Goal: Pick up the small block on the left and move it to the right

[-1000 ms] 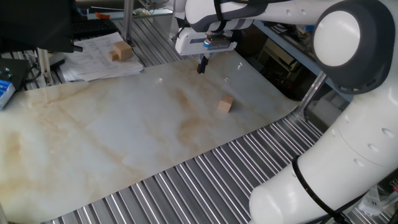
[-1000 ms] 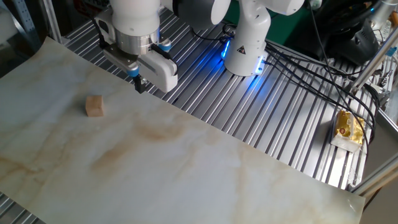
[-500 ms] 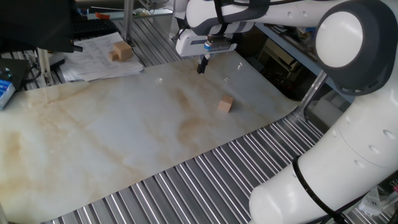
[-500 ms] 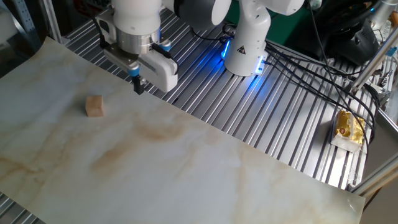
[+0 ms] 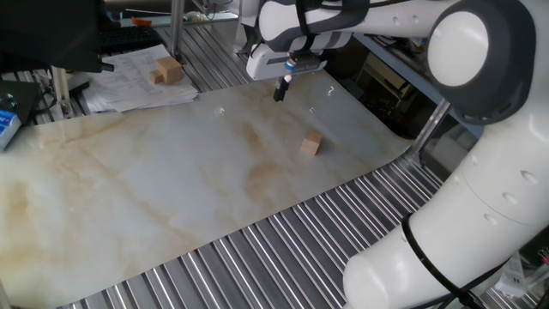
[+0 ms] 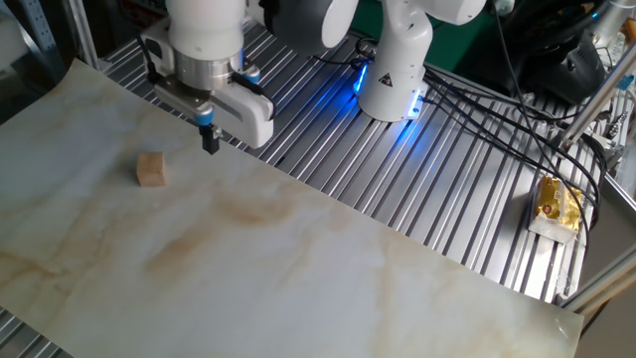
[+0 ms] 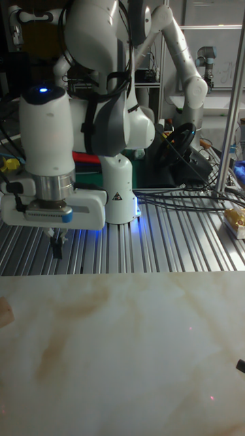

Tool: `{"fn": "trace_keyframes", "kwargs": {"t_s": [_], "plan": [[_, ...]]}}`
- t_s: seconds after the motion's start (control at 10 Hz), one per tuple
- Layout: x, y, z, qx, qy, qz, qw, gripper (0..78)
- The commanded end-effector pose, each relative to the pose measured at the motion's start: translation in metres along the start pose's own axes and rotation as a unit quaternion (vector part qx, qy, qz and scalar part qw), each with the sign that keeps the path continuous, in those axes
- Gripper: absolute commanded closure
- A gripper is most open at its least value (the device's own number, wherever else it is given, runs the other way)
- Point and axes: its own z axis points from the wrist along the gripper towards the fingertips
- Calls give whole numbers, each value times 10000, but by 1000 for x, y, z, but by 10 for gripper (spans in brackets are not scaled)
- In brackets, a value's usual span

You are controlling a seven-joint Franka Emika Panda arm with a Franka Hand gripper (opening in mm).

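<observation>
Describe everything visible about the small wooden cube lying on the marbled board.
The small light-tan wooden cube is plain and unmarked, with crisp edges and matte faces. It sits flat on the pale marbled board, turned slightly askew to the board's edges, near the side where the ribbed metal table begins. Nothing touches it except the board. The robot's hand hangs apart from it, fingers together, holding nothing.

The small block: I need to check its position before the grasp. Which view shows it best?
One fixed view: the small block lies whole and unobstructed on the marbled board. The other fixed view also shows it whole, but nearer the frame's side. The tall fixed view catches only a sliver at the left edge.
</observation>
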Motion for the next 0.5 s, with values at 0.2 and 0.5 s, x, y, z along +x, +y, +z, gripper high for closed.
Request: {"fn": "trace_keyframes", "kwargs": {"t_s": [0.2,0.5], "plan": [[0,-14,-1,-102,70,-110,9999,776],[1,-20,1,-10,128,265,9996,776]]}}
